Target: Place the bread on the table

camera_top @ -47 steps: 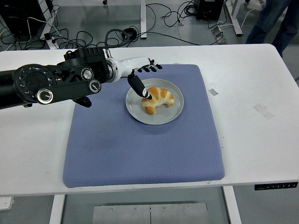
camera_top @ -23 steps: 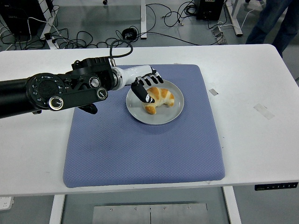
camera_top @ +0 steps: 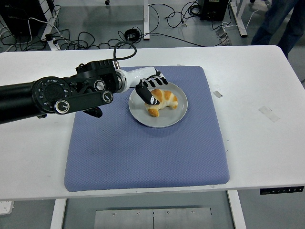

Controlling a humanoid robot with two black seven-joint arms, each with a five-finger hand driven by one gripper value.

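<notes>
Head view: bread on a grey plate atop the blue mat, white table beneath. Left hand over the bread's left end, fingers held open, thumb pressed to its near side; contact under the hand hidden. Legs of a person cut off at top right.

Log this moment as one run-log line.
left hand: closing on golden croissant-shaped bread | bread: on round grey plate | plate: on blue mat | right arm: out of view
</notes>
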